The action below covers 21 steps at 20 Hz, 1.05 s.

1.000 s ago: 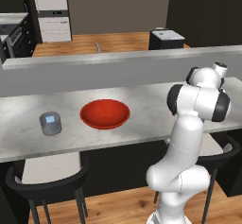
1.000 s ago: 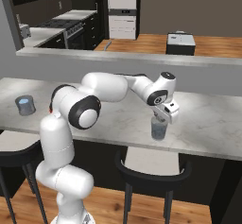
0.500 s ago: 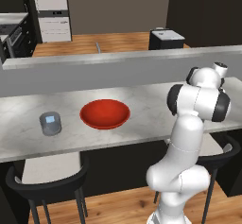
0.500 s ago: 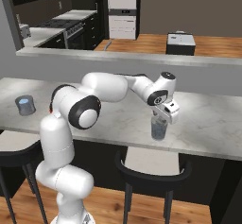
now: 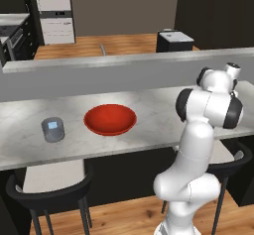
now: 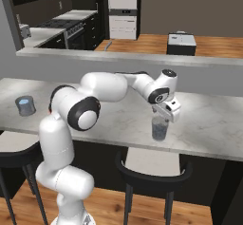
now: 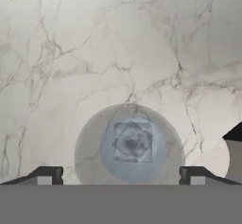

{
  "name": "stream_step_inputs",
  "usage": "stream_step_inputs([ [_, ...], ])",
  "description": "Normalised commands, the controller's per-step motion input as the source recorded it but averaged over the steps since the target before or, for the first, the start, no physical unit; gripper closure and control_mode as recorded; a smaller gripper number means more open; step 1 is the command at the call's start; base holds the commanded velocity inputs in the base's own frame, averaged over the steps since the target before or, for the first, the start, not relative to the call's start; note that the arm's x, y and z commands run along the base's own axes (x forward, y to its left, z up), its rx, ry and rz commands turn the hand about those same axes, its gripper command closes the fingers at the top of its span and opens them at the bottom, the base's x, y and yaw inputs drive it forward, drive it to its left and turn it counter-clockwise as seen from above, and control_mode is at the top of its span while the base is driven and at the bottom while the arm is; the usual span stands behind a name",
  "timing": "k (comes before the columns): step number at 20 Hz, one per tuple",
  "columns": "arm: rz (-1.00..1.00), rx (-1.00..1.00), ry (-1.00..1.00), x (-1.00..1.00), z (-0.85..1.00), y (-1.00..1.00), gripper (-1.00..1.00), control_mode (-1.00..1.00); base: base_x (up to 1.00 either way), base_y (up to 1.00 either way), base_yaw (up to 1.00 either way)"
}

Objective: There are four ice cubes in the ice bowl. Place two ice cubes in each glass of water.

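The arm reaches out over the marble counter (image 6: 209, 119), its hand pointing straight down with the gripper (image 6: 163, 115) just above a glass of water (image 6: 160, 129) at the counter's near edge — the fingertips (image 7: 46, 175) stand wide apart, holding nothing. Looking down into that glass (image 7: 130, 145), a pale ice cube (image 7: 133, 142) lies in it, perhaps more than one. Far along the counter from this glass sits the red ice bowl (image 5: 110, 119), with the second glass of water (image 5: 53, 129) beyond it — blue-tinted inside
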Motion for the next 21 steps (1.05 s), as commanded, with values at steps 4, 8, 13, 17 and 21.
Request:
stream_step_inputs([
  [4, 0.00, 0.00, 0.00, -0.74, 0.89, 0.22, -1.00, -1.00, 0.00, 0.00, 0.00],
  [8, 0.02, -0.04, 0.00, -0.89, 0.32, 0.81, -1.00, -1.00, 0.00, 0.00, 0.00],
  [13, 0.08, -0.07, 0.03, -0.49, 0.01, 1.00, -1.00, -1.00, 0.00, 0.00, 0.00],
  [17, 0.05, -0.05, 0.07, -0.42, 0.00, 1.00, -1.00, -1.00, 0.00, 0.00, 0.00],
  [21, 0.00, -0.05, 0.01, -0.79, 0.02, 0.98, -1.00, -1.00, 0.00, 0.00, 0.00],
])
